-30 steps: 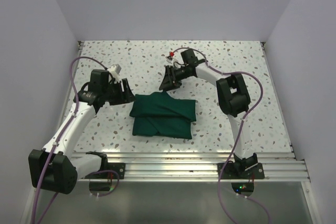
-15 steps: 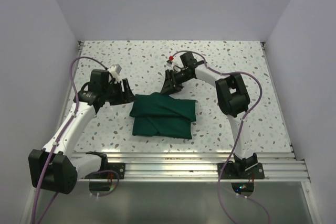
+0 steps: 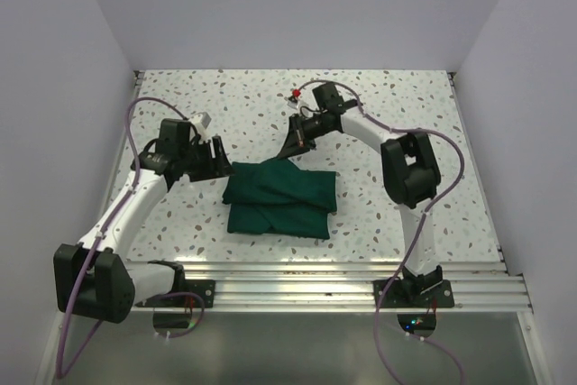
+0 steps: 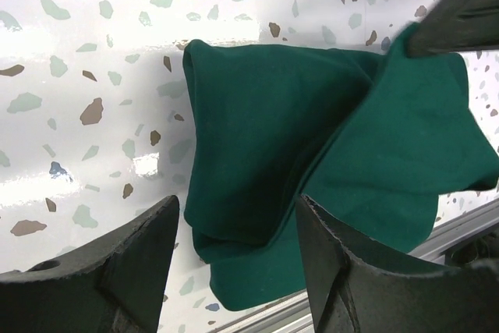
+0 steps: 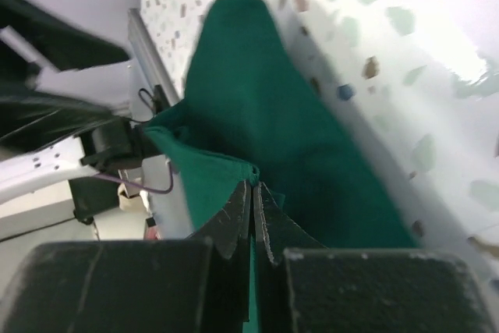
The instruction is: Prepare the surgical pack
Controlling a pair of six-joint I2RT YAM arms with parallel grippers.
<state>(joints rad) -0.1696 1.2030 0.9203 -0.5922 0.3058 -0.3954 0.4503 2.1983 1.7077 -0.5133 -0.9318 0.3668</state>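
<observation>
We see the left arm's fingers (image 3: pixel 219 158) at the left end of the surgical pack (image 3: pixel 279 197), a dark green cloth folded into a rectangular bundle on the speckled counter (image 3: pixel 406 105). In the left wrist view these fingers (image 4: pixel 109 271) stand well spread with nothing between them but the cloth's left end below. We cannot tell whether they touch it.

The pack lies in the middle of the counter, between the two arms, its long side running left to right. Its folds cross over one another. Its far edge rises to a peak.

To the right, the right arm reaches in from the far side, and its fingers (image 3: pixel 290 146) meet that raised peak. The right wrist view shows these fingers (image 5: pixel 238 216) pressed together, with a thin fold of the green cloth pinched at their tips. From the left wrist, we see one dark fingertip (image 4: pixel 460 13) of the right arm resting on the top of the lifted cloth.

Any print on the arms is too small for us to read.
</observation>
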